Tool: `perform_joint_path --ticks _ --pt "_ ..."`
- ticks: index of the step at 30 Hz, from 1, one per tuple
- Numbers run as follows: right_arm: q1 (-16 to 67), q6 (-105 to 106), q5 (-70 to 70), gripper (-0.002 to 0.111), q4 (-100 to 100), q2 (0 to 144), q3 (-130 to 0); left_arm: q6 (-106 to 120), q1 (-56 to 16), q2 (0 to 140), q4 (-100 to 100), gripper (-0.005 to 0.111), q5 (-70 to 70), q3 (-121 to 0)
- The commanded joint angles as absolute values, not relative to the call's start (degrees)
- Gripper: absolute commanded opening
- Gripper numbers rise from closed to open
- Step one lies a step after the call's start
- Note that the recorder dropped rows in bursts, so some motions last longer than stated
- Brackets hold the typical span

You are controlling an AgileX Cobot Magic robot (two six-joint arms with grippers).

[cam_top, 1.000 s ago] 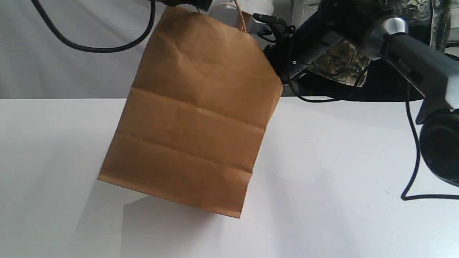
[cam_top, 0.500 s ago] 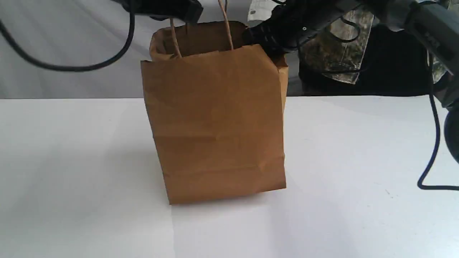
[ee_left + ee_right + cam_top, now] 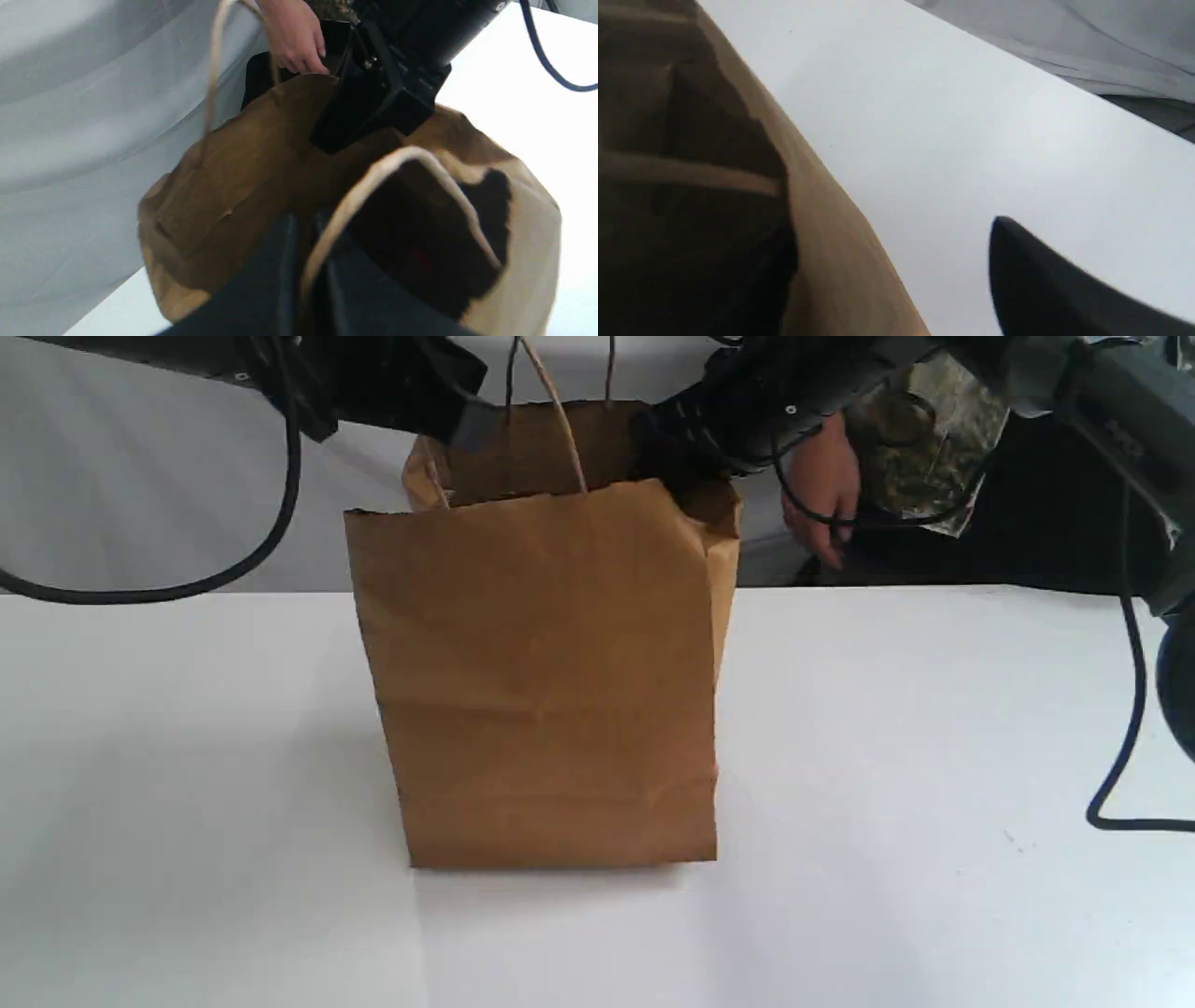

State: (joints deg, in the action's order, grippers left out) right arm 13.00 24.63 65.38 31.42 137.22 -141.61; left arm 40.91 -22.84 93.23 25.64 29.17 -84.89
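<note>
I see the paper bag [image 3: 551, 681] standing upright mid-bench [image 3: 934, 756]. My left gripper [image 3: 304, 221] is nearly closed at its open top, with a handle [image 3: 411, 156] cord in the gap. My right gripper [image 3: 672, 434] stands wide across the opposite rim, one finger [image 3: 1064, 289] outside the wall.

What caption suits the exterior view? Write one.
Left gripper and right gripper at mouth of upright brown paper bag on white table.
</note>
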Motion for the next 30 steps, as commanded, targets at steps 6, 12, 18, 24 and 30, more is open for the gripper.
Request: perform_joint_path --ticks 6,12,18,24,30 --pt "12.6 25.2 66.6 0.068 32.3 135.2 -141.4 42.4 -22.9 92.6 26.2 0.061 28.4 -84.6" --pt "12.6 25.2 68.0 0.068 30.1 131.5 -141.4 42.0 -22.9 92.4 26.2 0.091 28.3 -84.6" --pt "12.6 25.3 70.0 0.068 28.9 127.5 -141.4 42.5 -22.9 89.2 25.9 0.091 28.3 -84.6" --pt "12.6 25.1 70.0 0.068 27.9 124.1 -141.4 42.3 -22.9 82.9 24.5 0.091 29.4 -84.6" --pt "12.6 22.0 70.0 0.067 24.7 121.2 -141.4 42.1 -22.9 78.2 24.7 0.091 31.7 -84.6"
